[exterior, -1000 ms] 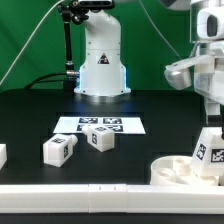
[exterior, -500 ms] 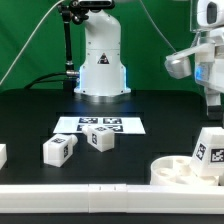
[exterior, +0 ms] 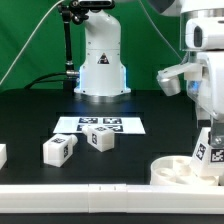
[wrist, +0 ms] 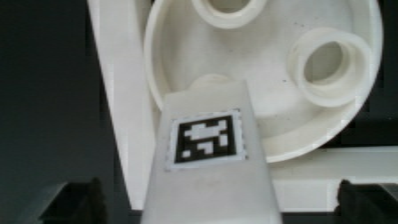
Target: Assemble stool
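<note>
The white arm (exterior: 195, 60) comes in from the exterior view's right, over a black table (exterior: 30, 120). Its gripper (exterior: 211, 128) hangs directly above an upright leg (exterior: 207, 150), jaws spread wide and holding nothing. That leg stands on the round seat (exterior: 175, 170), near the table's front at the exterior view's right. Only the wrist view shows the clearance: the dark fingers (wrist: 80, 205) sit on either side of the tagged leg (wrist: 210, 185), not touching it. It also shows two round sockets in the seat (wrist: 267, 60). Only the exterior view shows the rest: the marker board (exterior: 70, 125) mid-table and, just in front of it, two loose legs (exterior: 60, 150) (exterior: 101, 138) lying on their sides.
</note>
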`<state>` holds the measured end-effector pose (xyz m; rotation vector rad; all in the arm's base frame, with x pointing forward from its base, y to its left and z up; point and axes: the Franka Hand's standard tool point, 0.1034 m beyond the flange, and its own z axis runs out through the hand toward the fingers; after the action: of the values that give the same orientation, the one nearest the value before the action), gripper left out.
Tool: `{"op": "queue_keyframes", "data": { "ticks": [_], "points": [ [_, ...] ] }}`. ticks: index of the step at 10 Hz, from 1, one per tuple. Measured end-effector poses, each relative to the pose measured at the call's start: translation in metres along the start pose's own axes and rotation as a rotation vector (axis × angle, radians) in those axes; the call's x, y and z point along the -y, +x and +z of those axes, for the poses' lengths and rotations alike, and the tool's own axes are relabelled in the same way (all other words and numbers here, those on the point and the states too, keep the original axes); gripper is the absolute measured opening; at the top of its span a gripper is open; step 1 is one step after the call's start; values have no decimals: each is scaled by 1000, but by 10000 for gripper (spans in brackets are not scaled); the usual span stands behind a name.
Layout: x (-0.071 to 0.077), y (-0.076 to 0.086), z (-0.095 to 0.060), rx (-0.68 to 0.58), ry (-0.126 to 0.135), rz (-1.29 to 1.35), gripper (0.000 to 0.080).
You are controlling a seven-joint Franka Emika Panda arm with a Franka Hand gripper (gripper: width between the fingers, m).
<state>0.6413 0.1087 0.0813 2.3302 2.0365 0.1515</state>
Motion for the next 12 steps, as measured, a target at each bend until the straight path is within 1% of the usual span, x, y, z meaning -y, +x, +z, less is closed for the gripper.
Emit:
{"op": "queue_keyframes", "data": {
  "ticks": [1, 2, 3, 4, 5, 9, 11, 12],
  "points": [
    [1, 0, 2, 1, 3, 0, 612],
    [1, 0, 2, 1, 4, 0, 612],
    [0, 0, 2, 1, 2, 1, 380],
    [0, -1, 2, 1, 2, 1, 380],
    [0, -1, 2, 1, 3, 1, 340],
    [0, -1, 2, 0, 3, 54, 340],
    [0, -4, 2, 1, 11, 252, 340],
    [0, -5, 3, 1, 9, 318, 340]
  ]
}}
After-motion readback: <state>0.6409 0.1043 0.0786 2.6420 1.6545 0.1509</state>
